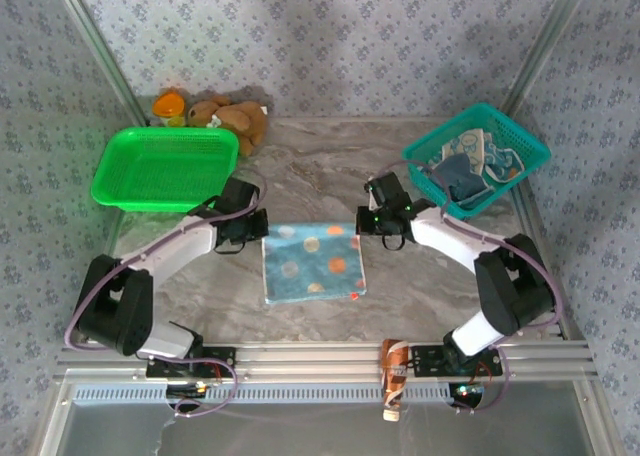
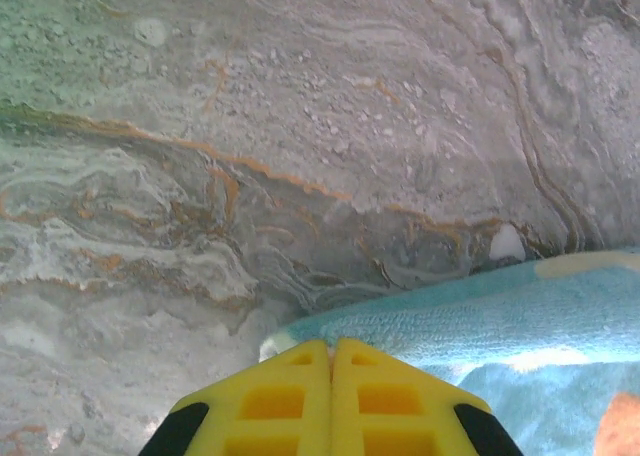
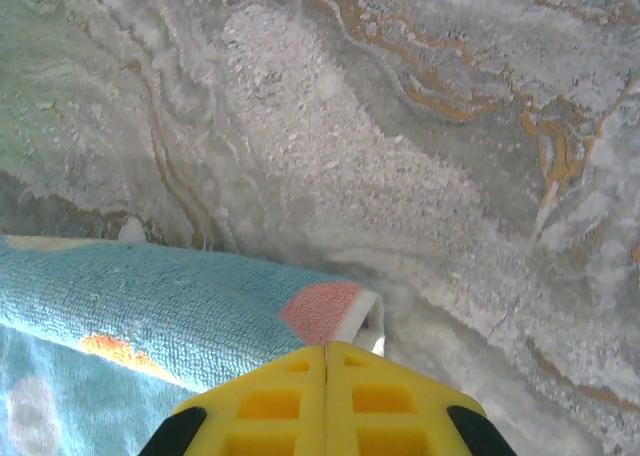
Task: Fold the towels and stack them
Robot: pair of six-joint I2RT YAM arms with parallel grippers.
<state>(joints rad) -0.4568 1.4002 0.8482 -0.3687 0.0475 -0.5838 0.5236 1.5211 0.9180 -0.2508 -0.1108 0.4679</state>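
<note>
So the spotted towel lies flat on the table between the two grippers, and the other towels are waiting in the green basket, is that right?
Not quite: the other towels wait in the teal basket, not the green basket, as the top external view shows. The spotted towel does not lie flat either: its far edge is held up off the table by the left gripper and right gripper.

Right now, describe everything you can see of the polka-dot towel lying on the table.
The polka-dot towel is a blue, terry-looking cloth with cream, orange and pale grey dots and a cream stripe along one edge. It is spread out, roughly square, with its far edge lifted off the marbled table between the two arms. The left gripper and the right gripper are each shut at one of its far corners, apparently pinching them.
</note>
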